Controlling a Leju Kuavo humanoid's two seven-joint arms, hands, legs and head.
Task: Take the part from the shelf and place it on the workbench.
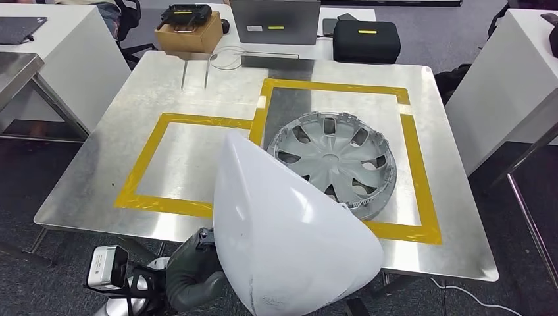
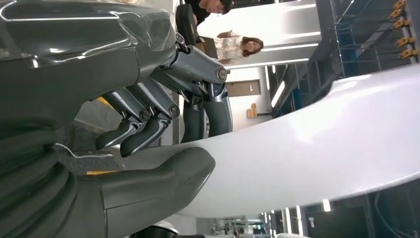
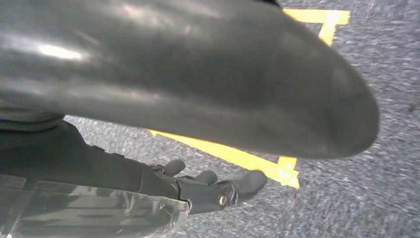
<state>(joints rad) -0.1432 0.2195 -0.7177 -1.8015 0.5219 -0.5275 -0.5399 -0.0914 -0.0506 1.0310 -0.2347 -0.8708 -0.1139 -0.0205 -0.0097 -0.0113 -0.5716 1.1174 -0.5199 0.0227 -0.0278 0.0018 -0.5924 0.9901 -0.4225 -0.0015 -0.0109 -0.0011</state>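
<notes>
A large white curved panel (image 1: 289,230) hangs low in the head view, in front of the near edge of the steel workbench (image 1: 118,138). My left hand (image 1: 194,273) grips its lower left edge. In the left wrist view the thumb (image 2: 163,178) presses one face of the white panel (image 2: 322,148) and the dark fingers (image 2: 143,124) wrap over the other. The panel hides part of the bench's near edge. My right hand (image 3: 213,188) hangs over grey carpet, fingers loosely extended, holding nothing.
A silver hubcap (image 1: 335,161) lies inside the right yellow-taped square (image 1: 411,151); the left taped square (image 1: 141,168) holds nothing. A cardboard box (image 1: 191,33), a laptop (image 1: 275,21) and a black case (image 1: 366,39) sit beyond the bench. White tables flank both sides. People stand far off.
</notes>
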